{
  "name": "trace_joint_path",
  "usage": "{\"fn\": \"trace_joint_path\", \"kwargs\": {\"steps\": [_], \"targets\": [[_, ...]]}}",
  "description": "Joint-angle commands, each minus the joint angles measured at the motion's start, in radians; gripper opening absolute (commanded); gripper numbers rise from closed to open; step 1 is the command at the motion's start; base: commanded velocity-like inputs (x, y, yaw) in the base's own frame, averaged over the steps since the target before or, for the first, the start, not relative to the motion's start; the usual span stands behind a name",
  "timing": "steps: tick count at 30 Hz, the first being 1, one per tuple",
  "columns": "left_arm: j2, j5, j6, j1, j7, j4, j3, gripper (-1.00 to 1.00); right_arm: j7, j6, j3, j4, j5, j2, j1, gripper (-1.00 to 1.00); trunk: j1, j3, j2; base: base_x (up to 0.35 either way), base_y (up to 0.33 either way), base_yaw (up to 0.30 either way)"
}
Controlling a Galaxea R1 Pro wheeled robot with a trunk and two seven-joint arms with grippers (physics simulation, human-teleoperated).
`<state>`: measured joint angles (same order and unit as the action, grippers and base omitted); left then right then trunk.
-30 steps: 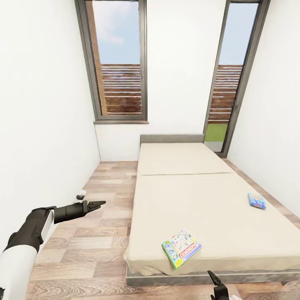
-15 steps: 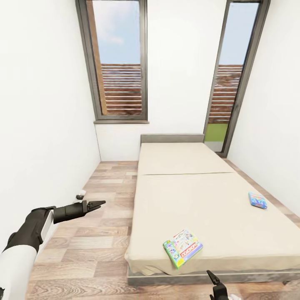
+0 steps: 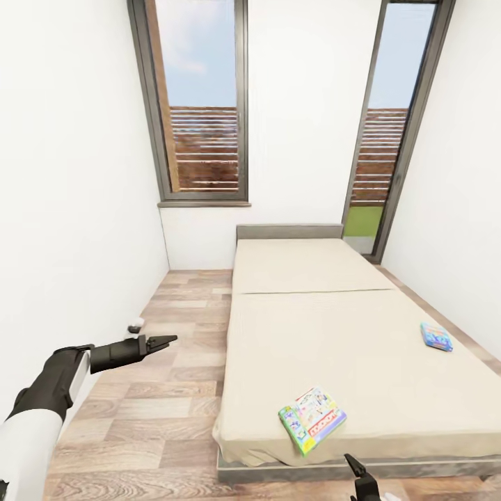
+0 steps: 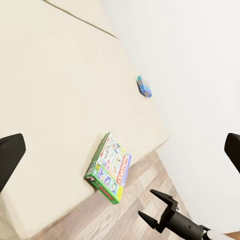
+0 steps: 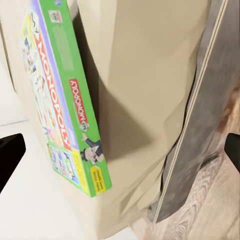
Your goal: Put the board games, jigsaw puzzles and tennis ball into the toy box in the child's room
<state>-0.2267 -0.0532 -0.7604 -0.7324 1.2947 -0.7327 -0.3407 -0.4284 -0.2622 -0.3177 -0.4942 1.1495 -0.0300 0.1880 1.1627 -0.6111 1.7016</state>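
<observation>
Bed (image 3: pixel 362 334) ahead carries the white-green board game (image 3: pixel 313 419) at its near edge and the smaller blue board game (image 3: pixel 435 336) far right. Right gripper (image 3: pixel 362 474) and left gripper (image 3: pixel 161 342), fingers apart, hold nothing; approach continues, next comes reaching the near box.

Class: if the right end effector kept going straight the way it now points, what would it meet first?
Most likely the Monopoly board game at the bed's near edge, where the right end effector points; depth is unclear, so it could meet the mattress first.
</observation>
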Motion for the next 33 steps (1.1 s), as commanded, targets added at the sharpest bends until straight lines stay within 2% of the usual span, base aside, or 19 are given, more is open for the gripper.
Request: {"fn": "trace_joint_path", "kwargs": {"steps": [1,12,14,16,18,22,33], "targets": [[0.002,-0.005,-0.010,-0.001,0.007,0.000,-0.003,1.00,-0.002,-0.010,-0.004,0.000,0.008,0.000,0.001,1.00,0.000,-0.001,0.000,0.162,0.001,0.000],[0.006,-0.006,-0.008,-0.001,0.007,-0.001,-0.003,1.00,0.004,-0.016,-0.001,0.000,0.006,0.001,0.005,1.00,0.000,-0.001,0.000,0.042,0.000,0.000],[0.006,-0.007,-0.008,-0.001,0.006,-0.001,-0.003,1.00,0.022,-0.019,0.000,0.001,0.006,0.001,0.012,1.00,0.000,-0.001,0.000,0.003,0.000,0.000],[0.006,-0.007,-0.008,-0.001,0.006,-0.001,-0.003,1.00,0.059,-0.027,0.001,0.001,0.005,0.001,0.018,1.00,0.000,-0.001,0.000,0.001,0.000,0.000],[0.006,-0.007,-0.008,-0.001,0.006,0.000,-0.003,1.00,0.126,-0.046,0.001,0.002,0.004,0.001,0.023,1.00,0.000,-0.001,0.000,0.000,0.000,0.000],[0.006,-0.007,-0.008,-0.001,0.006,-0.001,-0.003,1.00,0.182,-0.063,0.002,0.002,0.004,0.004,0.029,1.00,0.000,-0.001,0.000,0.000,0.000,0.000],[0.007,-0.007,-0.009,-0.001,0.002,0.000,-0.001,1.00,0.199,-0.072,0.007,0.000,0.001,0.013,0.043,1.00,0.000,-0.001,0.000,0.000,0.000,0.000]]}}
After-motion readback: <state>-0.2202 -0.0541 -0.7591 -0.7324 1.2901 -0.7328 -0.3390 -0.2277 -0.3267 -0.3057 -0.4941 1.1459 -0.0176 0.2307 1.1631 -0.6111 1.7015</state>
